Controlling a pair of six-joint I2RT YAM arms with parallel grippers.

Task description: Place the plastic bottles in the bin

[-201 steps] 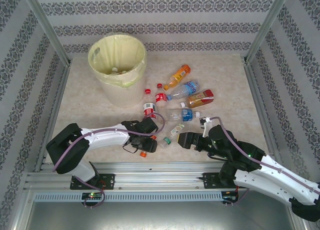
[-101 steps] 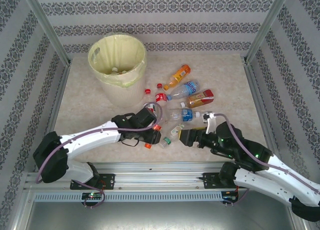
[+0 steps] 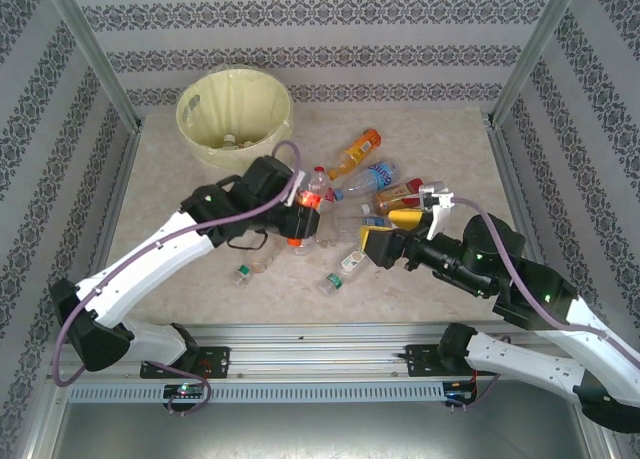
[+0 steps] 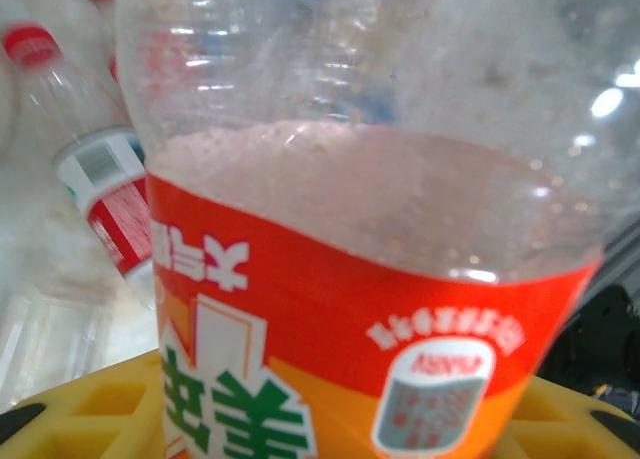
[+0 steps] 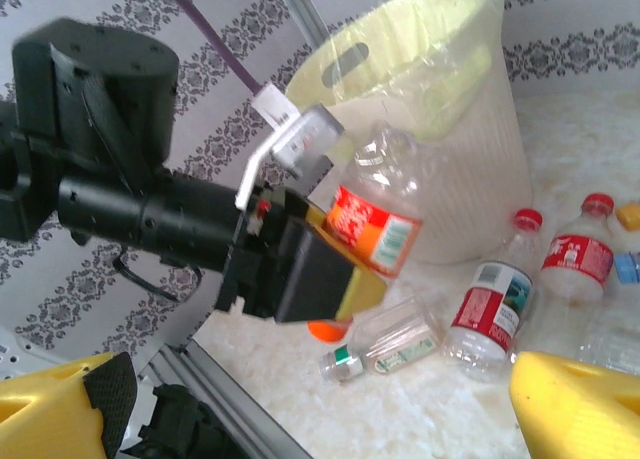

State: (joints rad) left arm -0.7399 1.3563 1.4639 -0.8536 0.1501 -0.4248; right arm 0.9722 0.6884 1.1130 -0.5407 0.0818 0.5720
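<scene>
Left end effector [image 3: 300,217] is clamped on an orange-cap bottle [image 5: 375,214]. Its yellow fingers [image 4: 90,409] press on both sides of the bottle, low on the red and orange label. The bottle is clear and is held with its cap pointing down. It is close to the bin [image 3: 245,94], but it is not inside.

The bin is big, round and pale yellow. It stands at the far left of the table [image 3: 450,149]. A few bottles in the bin [image 3: 228,139] lie at the bottom.

The right end effector [image 3: 385,232] has its yellow fingers wide apart, and nothing is between them. It points toward the left arm, near the middle of the table.

More bottles lie on the table. An orange one [image 3: 355,152] is farthest back. Beside it is a clear one with a blue label [image 3: 372,175], and next to that a brown one with a red label [image 3: 400,192]. These three lie close together, right of the bin.

Two small bottles lie nearer the arms. One with a green cap [image 3: 240,272] is on the left, under the left arm. The other lies just in front of the right end effector.
</scene>
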